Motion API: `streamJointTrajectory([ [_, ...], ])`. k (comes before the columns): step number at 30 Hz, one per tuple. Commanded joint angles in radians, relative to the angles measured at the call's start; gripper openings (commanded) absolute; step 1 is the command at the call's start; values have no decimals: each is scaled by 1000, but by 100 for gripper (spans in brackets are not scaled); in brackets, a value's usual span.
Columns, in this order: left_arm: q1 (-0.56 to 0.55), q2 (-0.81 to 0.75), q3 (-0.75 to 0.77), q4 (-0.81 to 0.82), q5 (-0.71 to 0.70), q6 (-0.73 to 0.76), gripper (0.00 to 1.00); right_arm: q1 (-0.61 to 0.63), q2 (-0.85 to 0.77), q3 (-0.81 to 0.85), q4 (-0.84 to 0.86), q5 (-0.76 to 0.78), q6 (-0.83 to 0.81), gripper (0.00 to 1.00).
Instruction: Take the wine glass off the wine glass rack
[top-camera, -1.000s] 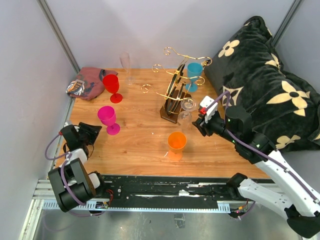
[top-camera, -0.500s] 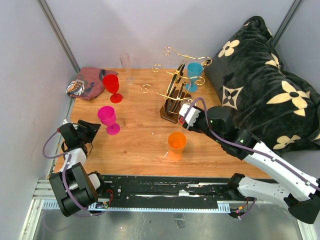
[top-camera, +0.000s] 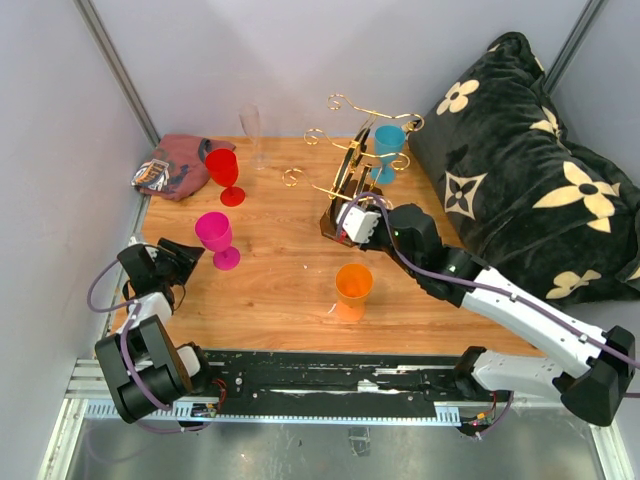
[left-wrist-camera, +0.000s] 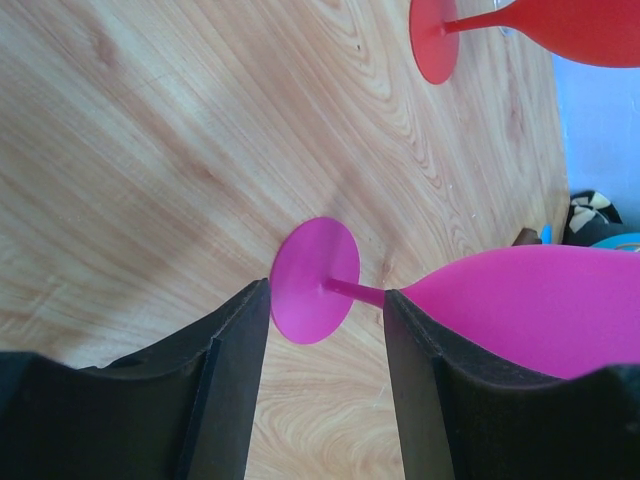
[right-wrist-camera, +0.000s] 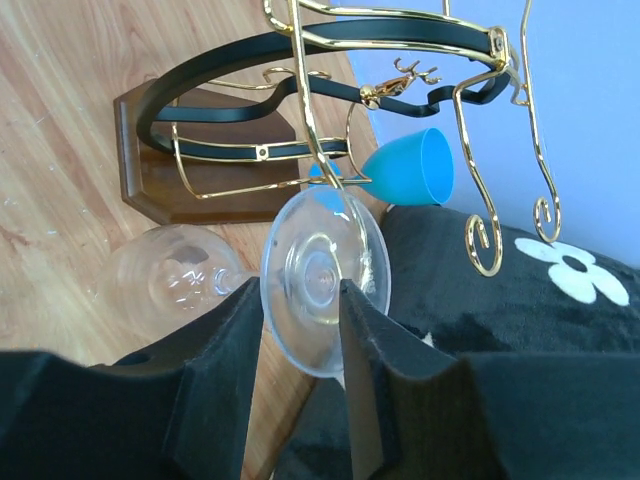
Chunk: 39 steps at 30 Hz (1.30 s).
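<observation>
Swinging in from beside the pillow (top-camera: 520, 160), the right arm has brought the right gripper (right-wrist-camera: 298, 290) to the wine glass rack (top-camera: 342, 205); the clear wine glass (right-wrist-camera: 318, 255) hangs upside down by its foot on a gold wire arm, so the half-spread jaws straddle that foot, apparently not yet touching; the left gripper (left-wrist-camera: 325, 300) idles, open beside a pink glass (left-wrist-camera: 520, 305).

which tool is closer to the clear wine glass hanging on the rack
Right. The right tool is at the wine glass rack, with the clear wine glass at its fingertips. The left tool is far off across the table, by the pink glass.
</observation>
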Motion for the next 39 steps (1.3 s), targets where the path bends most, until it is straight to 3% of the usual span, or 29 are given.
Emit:
streamJointTrajectory([
  [1, 7, 10, 20, 44, 36, 12, 54, 12, 24, 37, 60, 56, -38, 31],
  [7, 7, 10, 30, 37, 46, 16, 54, 11, 26, 73, 31, 70, -11, 13],
  [14, 7, 9, 27, 41, 53, 14, 54, 11, 26, 82, 36, 101, -12, 1],
  [19, 8, 7, 27, 37, 56, 22, 54, 11, 30, 47, 125, 243, -72, 1],
  [28, 8, 22, 22, 52, 70, 19, 53, 12, -45, 13, 173, 319, -151, 1],
  [39, 7, 22, 23, 45, 71, 26, 53, 9, -66, 81, 12, 232, -52, 1],
])
